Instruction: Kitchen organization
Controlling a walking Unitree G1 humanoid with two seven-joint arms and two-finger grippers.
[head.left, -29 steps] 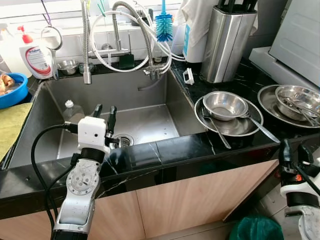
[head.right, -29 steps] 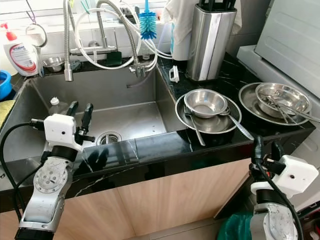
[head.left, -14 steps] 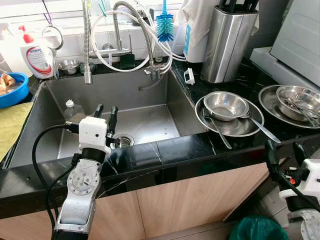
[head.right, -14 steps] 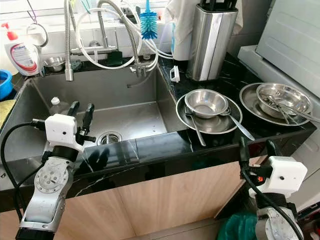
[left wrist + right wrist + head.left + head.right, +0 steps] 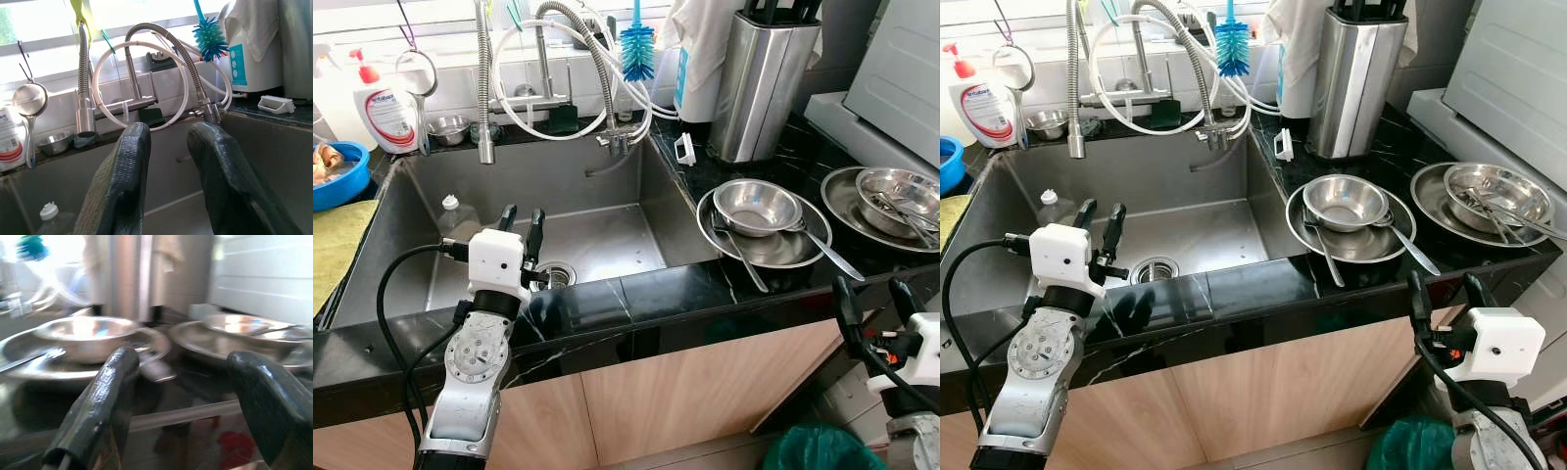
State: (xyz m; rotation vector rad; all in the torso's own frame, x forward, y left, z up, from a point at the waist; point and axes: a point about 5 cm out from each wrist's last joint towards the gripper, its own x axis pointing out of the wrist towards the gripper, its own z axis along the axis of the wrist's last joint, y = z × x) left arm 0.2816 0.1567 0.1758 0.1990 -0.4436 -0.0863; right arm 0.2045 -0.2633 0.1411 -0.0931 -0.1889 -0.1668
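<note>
A steel bowl (image 5: 756, 206) sits on a steel plate (image 5: 783, 251) with two spoons, on the black counter right of the sink (image 5: 607, 171). Further right, a second plate (image 5: 837, 201) holds another bowl (image 5: 893, 186) with cutlery. My left gripper (image 5: 522, 221) hangs open and empty over the sink's front edge, pointing at the tap (image 5: 142, 93). My right gripper (image 5: 873, 302) stands open and empty, just above the counter's front edge, at about plate height. In the right wrist view the bowl (image 5: 90, 333) lies just beyond the right gripper (image 5: 183, 360).
A plastic bottle (image 5: 453, 217) lies in the sink's left corner. A steel knife block (image 5: 759, 83), a blue brush (image 5: 634, 49), a soap bottle (image 5: 386, 113) and a small bowl (image 5: 447, 129) line the back. A blue bowl (image 5: 337, 176) and yellow cloth (image 5: 333, 245) sit left; a green bag (image 5: 813, 448) lies below.
My right gripper has swung a little left towards the counter front and its fingers now stand wider apart. The left arm has stayed put.
</note>
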